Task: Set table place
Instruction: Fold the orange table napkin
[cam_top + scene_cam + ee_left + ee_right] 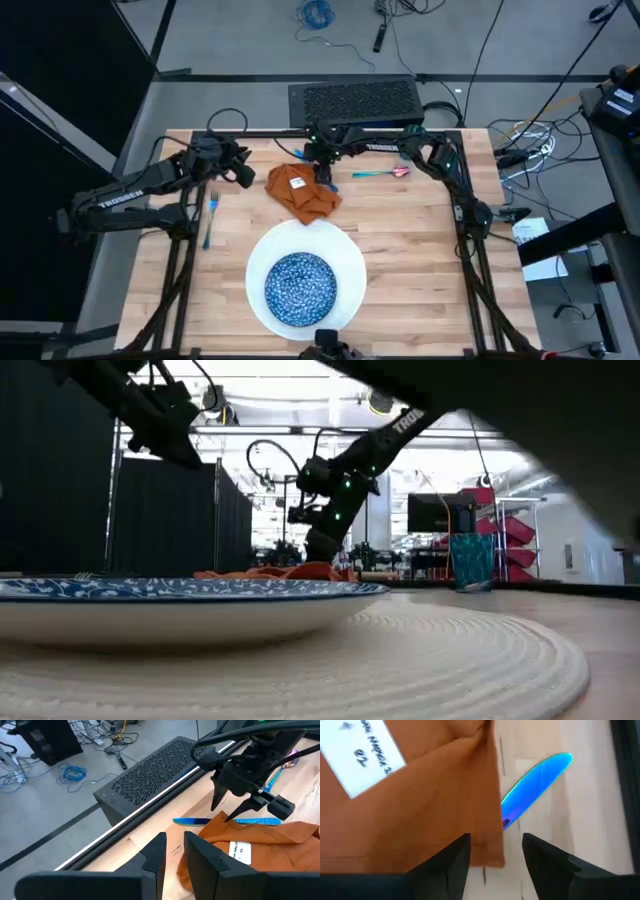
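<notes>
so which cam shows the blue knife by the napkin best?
Right wrist view: the blue knife is right of centre, its blade clear, one end tucked under the orange napkin. Left wrist view shows it farther off, partly behind the right gripper. High view gives a sliver. Low view: not visible.

Both arms are dark, jointed tubes. The left arm (130, 190) carries white TROSSEN lettering. Black cables loop beside the right arm (440, 160).

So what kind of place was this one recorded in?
Probably a robotics lab or workshop: loose cables lie on the grey floor, a black-framed table carries the two arms, and the low view shows a monitor and shelving behind.
</notes>
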Controlling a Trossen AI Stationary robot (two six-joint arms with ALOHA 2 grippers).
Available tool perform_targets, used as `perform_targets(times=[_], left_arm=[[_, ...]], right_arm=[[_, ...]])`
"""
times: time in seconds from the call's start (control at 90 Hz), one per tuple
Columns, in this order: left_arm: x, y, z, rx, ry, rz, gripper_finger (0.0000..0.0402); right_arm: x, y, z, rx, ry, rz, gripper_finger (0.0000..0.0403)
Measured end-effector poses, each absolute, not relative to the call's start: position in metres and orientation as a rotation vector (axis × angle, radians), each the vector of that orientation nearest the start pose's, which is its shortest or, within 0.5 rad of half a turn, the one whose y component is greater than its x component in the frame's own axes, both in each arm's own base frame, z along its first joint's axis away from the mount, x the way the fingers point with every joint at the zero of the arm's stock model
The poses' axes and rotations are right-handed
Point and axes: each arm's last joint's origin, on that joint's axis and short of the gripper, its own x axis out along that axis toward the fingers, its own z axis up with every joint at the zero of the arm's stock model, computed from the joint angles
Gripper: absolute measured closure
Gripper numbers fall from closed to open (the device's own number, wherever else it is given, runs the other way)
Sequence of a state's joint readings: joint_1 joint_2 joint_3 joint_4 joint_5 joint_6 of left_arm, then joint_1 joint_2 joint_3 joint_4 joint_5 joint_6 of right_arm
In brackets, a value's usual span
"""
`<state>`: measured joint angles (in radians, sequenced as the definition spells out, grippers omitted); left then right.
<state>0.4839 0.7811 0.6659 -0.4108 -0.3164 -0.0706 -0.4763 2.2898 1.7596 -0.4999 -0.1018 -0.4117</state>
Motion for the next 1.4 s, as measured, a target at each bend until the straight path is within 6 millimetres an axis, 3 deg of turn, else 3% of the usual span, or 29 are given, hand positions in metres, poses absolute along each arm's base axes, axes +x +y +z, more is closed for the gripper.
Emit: perform_targets(times=[0.478,0.8,0.967,1.144,1.4], left_arm=[[0.142,0.085,0.273,-0.099,0.518,0.797,0.0347],[0.142,0.085,0.273,-0.087,0.523,0.794,0.0347],[0.141,0.084,0.272,-0.088,0.538,0.793,0.0347],[0.14,0.084,0.269,-0.09,0.568,0.792,0.0347],[0.14,0.084,0.269,-0.086,0.568,0.791,0.0347]], right_arm=[[0.43,-0.22,0.15,-0.144,1.068,-0.123,0.0281],[0.429,-0.219,0.146,-0.181,1.102,-0.102,0.0281],[0.426,-0.218,0.145,-0.29,1.146,-0.022,0.0276],[0.433,-0.207,0.157,-0.434,1.13,-0.021,0.0275],[0.438,-0.196,0.17,-0.506,1.109,-0.057,0.0275]])
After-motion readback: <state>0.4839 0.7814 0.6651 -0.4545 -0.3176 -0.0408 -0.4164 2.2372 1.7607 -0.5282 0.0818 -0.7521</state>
